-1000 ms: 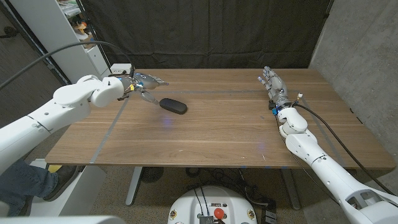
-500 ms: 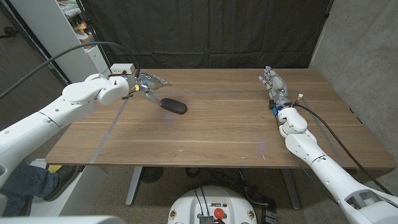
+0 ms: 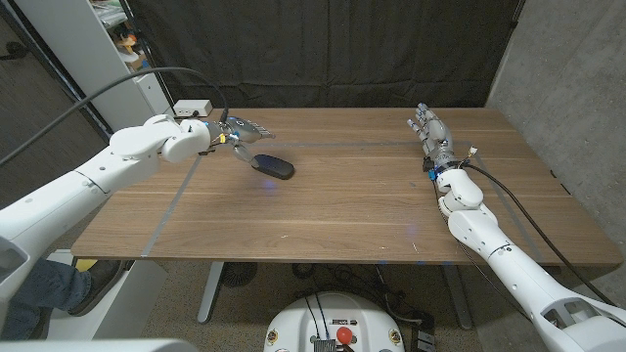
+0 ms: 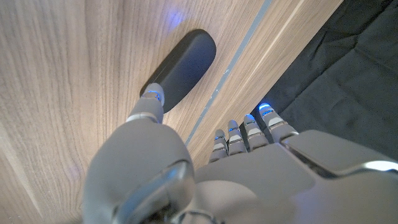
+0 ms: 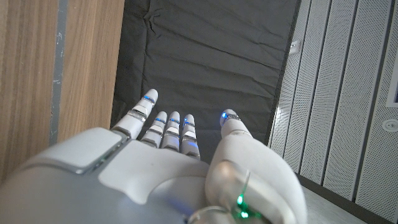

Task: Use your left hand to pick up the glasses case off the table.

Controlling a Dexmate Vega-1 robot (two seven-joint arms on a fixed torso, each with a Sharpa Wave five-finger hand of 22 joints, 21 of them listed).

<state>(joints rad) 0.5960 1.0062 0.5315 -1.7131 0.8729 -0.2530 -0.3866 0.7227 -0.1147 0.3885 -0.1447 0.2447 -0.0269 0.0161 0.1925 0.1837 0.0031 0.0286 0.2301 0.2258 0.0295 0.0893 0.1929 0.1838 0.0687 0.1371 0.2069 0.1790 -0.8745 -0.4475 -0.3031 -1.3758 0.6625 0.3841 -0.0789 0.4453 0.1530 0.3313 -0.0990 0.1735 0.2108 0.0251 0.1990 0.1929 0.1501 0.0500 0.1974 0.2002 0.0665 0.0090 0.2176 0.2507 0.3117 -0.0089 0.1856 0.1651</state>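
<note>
We see wooden table, black curtain behind; left hand spread, empty, over glasses case; right hand spread, empty.

The white left arm reaches forward, its silver left hand spread and holding nothing — the silver right hand likewise, fingers extended.

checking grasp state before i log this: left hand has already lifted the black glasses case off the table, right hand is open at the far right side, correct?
Not quite. The glasses case lies on the table, not lifted; the left hand hovers beside it with fingers apart, as the head view and left wrist view show. The right hand is open at the far right side, as you said.
</note>
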